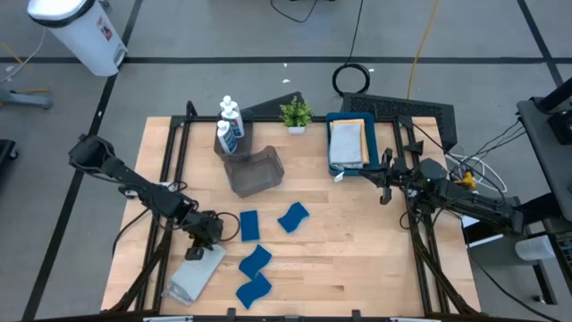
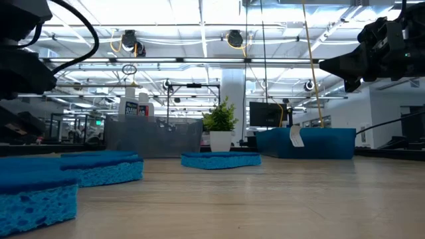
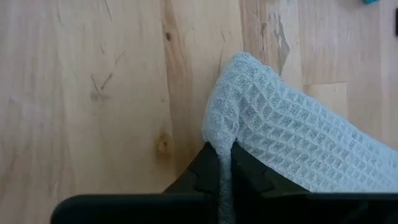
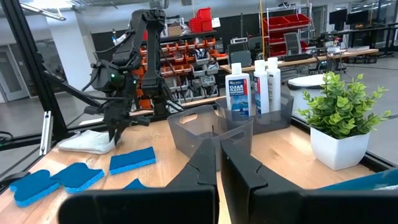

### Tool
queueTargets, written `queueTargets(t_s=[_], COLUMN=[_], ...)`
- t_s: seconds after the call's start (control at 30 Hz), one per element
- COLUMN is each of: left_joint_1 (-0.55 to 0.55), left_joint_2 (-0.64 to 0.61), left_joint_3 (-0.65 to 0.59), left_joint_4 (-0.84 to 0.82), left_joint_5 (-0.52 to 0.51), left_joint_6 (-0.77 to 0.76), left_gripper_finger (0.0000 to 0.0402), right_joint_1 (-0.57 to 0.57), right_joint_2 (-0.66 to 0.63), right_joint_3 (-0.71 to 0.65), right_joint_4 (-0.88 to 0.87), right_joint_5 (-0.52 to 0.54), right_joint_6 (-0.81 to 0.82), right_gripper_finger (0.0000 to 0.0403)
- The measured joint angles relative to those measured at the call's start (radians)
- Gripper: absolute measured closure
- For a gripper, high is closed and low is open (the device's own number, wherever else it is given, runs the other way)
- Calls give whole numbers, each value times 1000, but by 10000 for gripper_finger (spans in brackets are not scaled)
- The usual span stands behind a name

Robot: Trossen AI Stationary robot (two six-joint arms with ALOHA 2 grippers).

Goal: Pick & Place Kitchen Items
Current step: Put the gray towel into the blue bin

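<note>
- Surface [image 1: 357, 259] first: wooden top, kitchen items spread around it, presumably so each can be grabbed on its own.
- Tray [image 1: 340, 170] at the far right side already holds folded cloths; an orange one shows under the top one.
- Bin [image 1: 255, 172] mid-surface looks empty; bottles [image 1: 229, 125] stand just behind it.
- Grey cloth [image 3: 292, 137] lies near the front left corner. Left gripper [image 1: 204, 234] has its jaws pinched tight on the cloth's edge, probably to lift it by a fold.
- Right gripper [image 1: 386, 179] waits beside the tray, jaws shut on nothing.
- Sponges [image 1: 268, 250]: four, loose near the cloth.
</note>
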State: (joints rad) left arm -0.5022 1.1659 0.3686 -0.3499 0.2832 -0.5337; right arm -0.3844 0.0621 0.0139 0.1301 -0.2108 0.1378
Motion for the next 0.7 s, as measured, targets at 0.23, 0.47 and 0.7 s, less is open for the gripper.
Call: queueTargets(t_s=[0.23, 0.47, 0.7], left_joint_1=[-7, -32, -73], left_joint_2=[-89, -114, -111], left_joint_3=[122, 362, 550], left_joint_4=[-117, -412, -529], left_joint_5=[-127, -350, -534], left_joint_6=[-1, -53, -73], left_gripper_finger=[390, 390, 390], right_joint_1=[0, 0, 0], right_joint_2=[0, 0, 0], right_joint_3=[0, 0, 0], right_joint_4=[0, 1, 0], right_joint_5=[0, 0, 0], right_joint_6=[0, 0, 0], right_gripper_finger=[403, 403, 403])
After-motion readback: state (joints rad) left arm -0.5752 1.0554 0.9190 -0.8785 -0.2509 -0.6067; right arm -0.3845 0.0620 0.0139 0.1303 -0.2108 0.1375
